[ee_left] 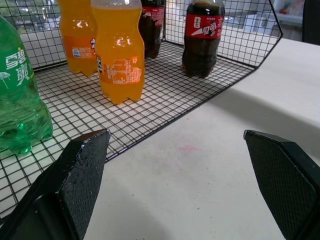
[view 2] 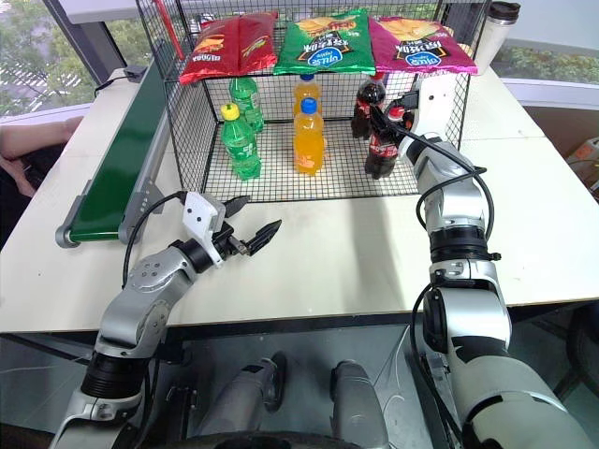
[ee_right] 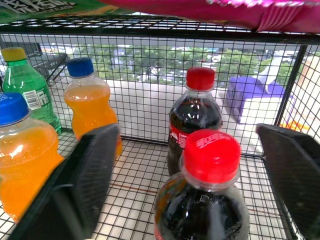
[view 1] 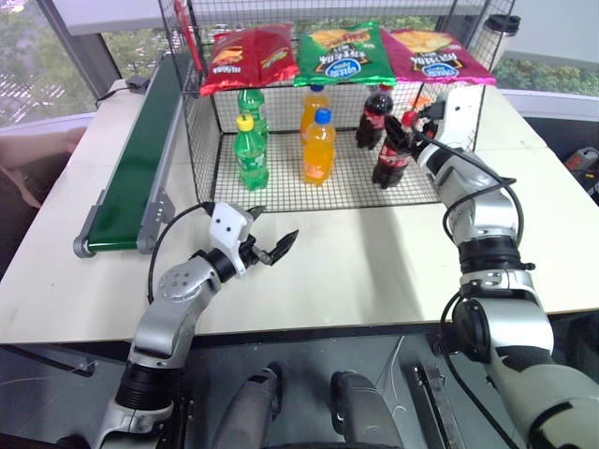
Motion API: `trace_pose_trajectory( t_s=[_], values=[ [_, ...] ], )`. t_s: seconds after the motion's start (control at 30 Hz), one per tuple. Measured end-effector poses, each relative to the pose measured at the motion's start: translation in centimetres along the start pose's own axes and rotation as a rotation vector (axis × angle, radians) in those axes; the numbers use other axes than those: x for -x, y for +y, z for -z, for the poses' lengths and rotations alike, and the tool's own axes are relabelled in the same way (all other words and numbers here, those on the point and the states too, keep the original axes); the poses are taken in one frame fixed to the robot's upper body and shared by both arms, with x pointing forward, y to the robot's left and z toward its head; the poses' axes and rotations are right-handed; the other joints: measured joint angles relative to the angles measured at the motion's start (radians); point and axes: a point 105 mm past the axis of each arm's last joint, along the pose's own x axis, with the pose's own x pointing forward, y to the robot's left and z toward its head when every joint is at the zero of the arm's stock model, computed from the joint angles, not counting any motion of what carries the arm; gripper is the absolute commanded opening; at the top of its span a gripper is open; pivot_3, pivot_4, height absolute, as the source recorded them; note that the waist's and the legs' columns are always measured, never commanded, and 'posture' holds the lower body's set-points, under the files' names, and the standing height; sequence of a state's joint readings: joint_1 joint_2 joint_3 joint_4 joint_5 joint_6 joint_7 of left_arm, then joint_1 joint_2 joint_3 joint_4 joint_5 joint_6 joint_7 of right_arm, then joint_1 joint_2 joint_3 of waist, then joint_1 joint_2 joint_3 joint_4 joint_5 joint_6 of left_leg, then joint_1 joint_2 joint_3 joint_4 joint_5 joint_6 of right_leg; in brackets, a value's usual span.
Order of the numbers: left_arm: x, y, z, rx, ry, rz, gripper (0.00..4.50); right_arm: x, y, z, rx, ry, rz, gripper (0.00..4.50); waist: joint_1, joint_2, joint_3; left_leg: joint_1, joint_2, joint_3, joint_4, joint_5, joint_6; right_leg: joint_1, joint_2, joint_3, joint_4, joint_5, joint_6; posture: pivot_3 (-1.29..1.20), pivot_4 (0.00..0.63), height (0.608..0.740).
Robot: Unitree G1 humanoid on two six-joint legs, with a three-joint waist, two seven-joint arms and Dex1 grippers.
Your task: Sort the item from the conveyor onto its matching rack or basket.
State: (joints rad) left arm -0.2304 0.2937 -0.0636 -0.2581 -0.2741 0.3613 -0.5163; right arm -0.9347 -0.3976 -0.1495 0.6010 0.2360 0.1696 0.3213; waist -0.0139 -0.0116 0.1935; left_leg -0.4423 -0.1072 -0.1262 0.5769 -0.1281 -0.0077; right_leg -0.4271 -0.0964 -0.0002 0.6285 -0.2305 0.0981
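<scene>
**A:** Why is the near cola bottle [view 1: 391,155] parked right at the front of the wire cage [view 1: 198,140]? The right end effector [ee_right: 192,165] is seen with its black fingers spread wide either side of the red cap, nothing pinched.

**B:** It looks like a release. The bottle is stood upright on the black mesh floor just in front of the second cola bottle [view 1: 372,117], so like is grouped with like. The orange-drink bottles [view 1: 318,145] are kept in the middle and the green bottles [view 1: 251,150] toward the belt side.

**A:** And the left end effector [view 1: 273,245]?

**B:** Held low over the table [view 1: 356,271] in front of the cage, fingers spread, nothing gripped. Probably just kept out of the way.

**A:** Anything left on the conveyor [view 1: 131,173]?

**B:** The green belt is seen bare where it's visible. The chip bags [view 1: 342,51] are laid on top of the cage, so bottles are evidently meant for the lower level. Contact between fingers and bottle can't be fully ruled out, though the gaps look clear.
</scene>
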Motion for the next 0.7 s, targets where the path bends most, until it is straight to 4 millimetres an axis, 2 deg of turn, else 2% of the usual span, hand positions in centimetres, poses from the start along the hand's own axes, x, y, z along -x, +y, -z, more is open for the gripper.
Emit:
trace_pose_trajectory(
  t_s=[0.2, 0.3, 0.4, 0.53, 0.6, 0.7],
  values=[
    [0.1, 0.0, 0.2, 0.001, 0.007, -0.003, 4.5, 0.9, -0.3, -0.1, 0.026, 0.02, -0.009, 4.45, 0.003, 0.0, 0.0, 0.0, 0.0, 0.0, 0.0, 0.0, 0.0, 0.0, 0.0, 0.0, 0.0, 0.0, 0.0, 0.0, 0.15, 0.738],
    [0.4, 0.0, 0.7, 0.01, 0.022, -0.008, 4.5, 2.4, -0.9, 0.4, 0.111, 0.053, -0.032, 4.45, 0.004, 0.0, 0.0, 0.0, 0.0, 0.0, 0.0, 0.0, 0.0, 0.0, 0.0, 0.0, 0.0, 0.0, 0.0, 0.0, 0.15, 0.738],
    [0.6, 0.2, 0.9, 0.014, 0.028, -0.012, 4.5, 4.9, -0.9, 1.9, 0.126, 0.135, -0.12, 4.45, 0.004, 0.0, 0.0, 0.0, 0.0, 0.0, 0.0, 0.0, 0.0, 0.0, 0.0, 0.0, 0.0, 0.0, 0.0, 0.0, 0.15, 0.738],
    [0.9, 0.7, 0.9, 0.003, 0.037, -0.022, 4.5, 8.8, 2.2, 5.0, 0.02, 0.25, -0.34, 4.45, -0.003, 0.0, 0.0, 0.0, 0.001, 0.0, 0.0, 0.0, 0.0, 0.0, -0.001, 0.0, 0.0, 0.0, 0.0, 0.0, 0.15, 0.738],
    [1.1, 0.8, 1.0, -0.009, 0.047, -0.022, 4.5, 10.6, 4.5, 6.4, -0.004, 0.302, -0.449, 4.45, -0.003, 0.001, -0.001, 0.0, 0.001, 0.0, 0.0, -0.001, -0.002, 0.0, -0.001, 0.0, 0.001, -0.001, 0.0, 0.0, 0.15, 0.738],
    [1.2, 1.2, 1.2, -0.039, 0.056, -0.04, 4.5, 11.9, 7.3, 6.8, -0.048, 0.319, -0.539, 4.45, 0.0, 0.001, -0.001, 0.0, 0.001, -0.001, 0.001, -0.002, -0.003, 0.0, -0.002, 0.0, 0.001, -0.001, 0.0, 0.0, 0.15, 0.738]
  ],
)
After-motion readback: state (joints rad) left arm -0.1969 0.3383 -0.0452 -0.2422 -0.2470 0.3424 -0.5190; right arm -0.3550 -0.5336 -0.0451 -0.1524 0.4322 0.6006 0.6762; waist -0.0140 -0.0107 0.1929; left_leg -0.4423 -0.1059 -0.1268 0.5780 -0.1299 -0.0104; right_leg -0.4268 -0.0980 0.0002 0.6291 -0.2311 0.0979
